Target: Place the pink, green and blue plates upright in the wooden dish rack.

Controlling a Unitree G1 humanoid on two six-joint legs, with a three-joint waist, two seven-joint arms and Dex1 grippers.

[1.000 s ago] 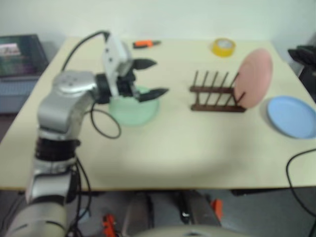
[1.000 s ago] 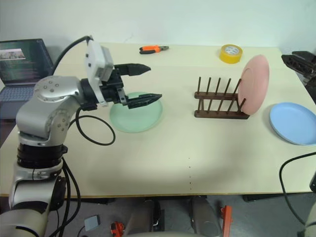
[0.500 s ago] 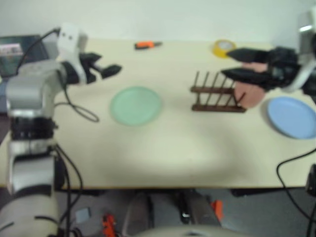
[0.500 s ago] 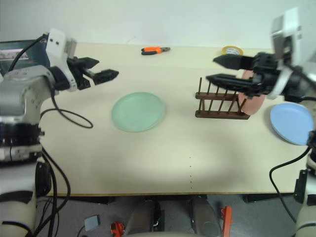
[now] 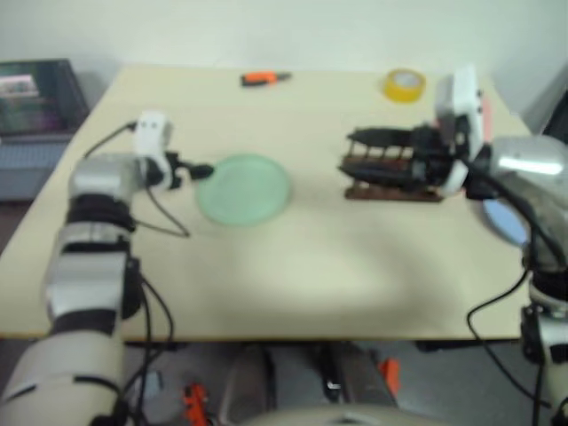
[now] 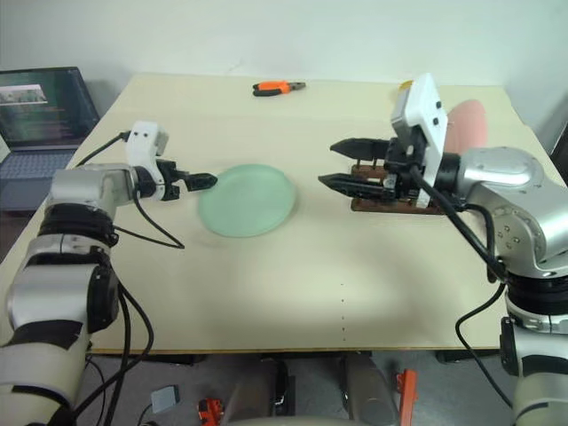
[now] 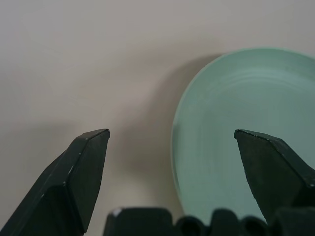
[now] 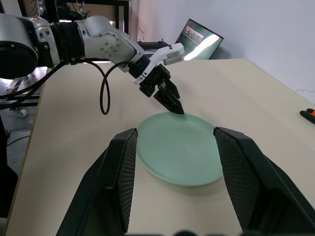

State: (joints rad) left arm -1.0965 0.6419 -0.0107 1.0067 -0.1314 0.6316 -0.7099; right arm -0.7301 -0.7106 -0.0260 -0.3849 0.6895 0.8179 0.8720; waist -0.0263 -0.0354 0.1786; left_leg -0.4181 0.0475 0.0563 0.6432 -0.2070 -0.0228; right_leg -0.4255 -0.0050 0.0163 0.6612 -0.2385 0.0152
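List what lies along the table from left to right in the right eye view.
Laptop → left gripper → green plate → right gripper → wooden dish rack → pink plate.

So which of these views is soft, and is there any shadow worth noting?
Left eye view is blurred throughout; right eye view is sharp. Left wrist view shows the green plate casting a soft shadow on the table; the right wrist view is crisp.
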